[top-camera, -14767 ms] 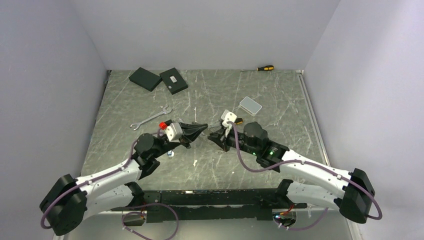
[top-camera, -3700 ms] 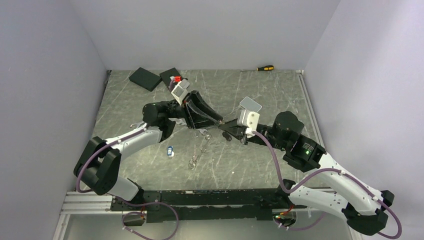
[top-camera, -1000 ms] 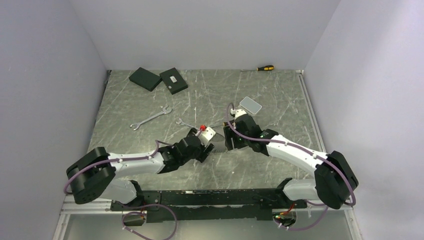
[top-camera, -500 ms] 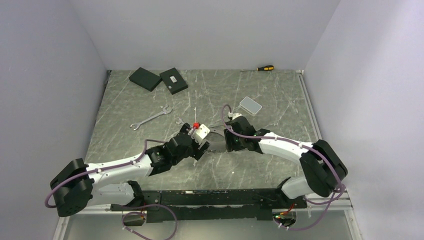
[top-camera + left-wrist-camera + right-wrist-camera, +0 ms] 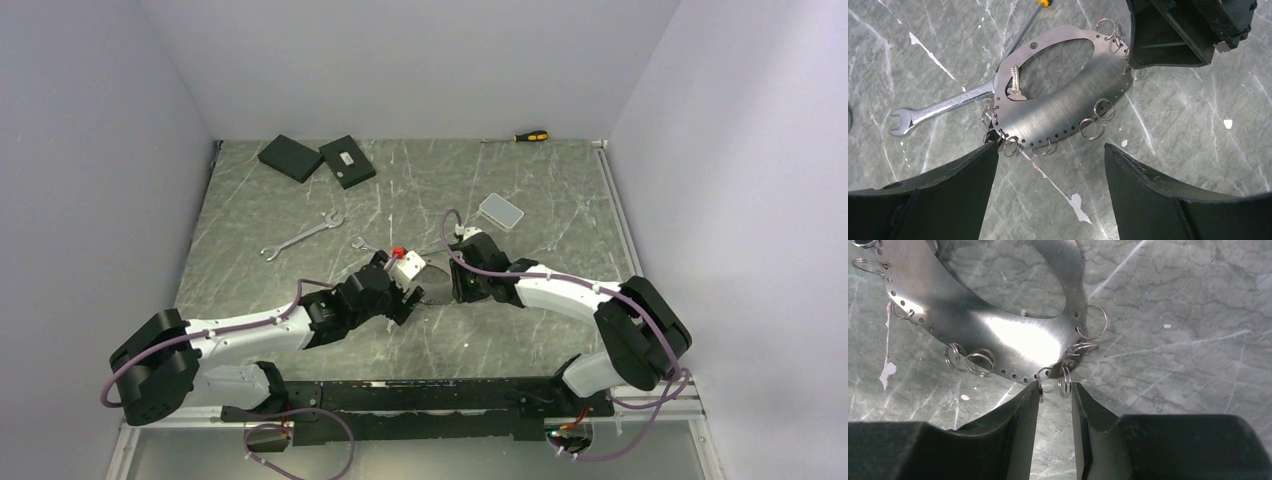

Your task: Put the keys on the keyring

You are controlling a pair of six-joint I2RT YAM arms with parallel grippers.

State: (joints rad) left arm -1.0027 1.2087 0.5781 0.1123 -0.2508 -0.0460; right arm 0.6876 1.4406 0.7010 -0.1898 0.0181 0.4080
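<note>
The keyring (image 5: 1063, 110) is a brushed steel oval plate with a large opening, rim holes and several small split rings; its end also shows in the right wrist view (image 5: 1013, 340). One small silver key (image 5: 1015, 85) lies on the plate's inner edge. A flat silver spanner (image 5: 943, 106) pokes out from under the plate. My left gripper (image 5: 1051, 146) hangs wide open just short of the plate, one fingertip (image 5: 990, 150) by the rim rings. My right gripper (image 5: 1055, 385) stands at the plate's far end, jaws narrowly apart with two split rings at the tips.
A second spanner (image 5: 302, 236) lies left of centre. Two black boxes (image 5: 318, 158) sit at the back left, a clear case (image 5: 501, 211) right of centre, a yellow-and-black screwdriver (image 5: 530, 135) by the back wall. A thin shaft with a yellow end (image 5: 1023, 30) lies beside the plate.
My right jaws have opened a little around the rings at the plate's end. The left gripper has shifted slightly by the plate and opened wide.
</note>
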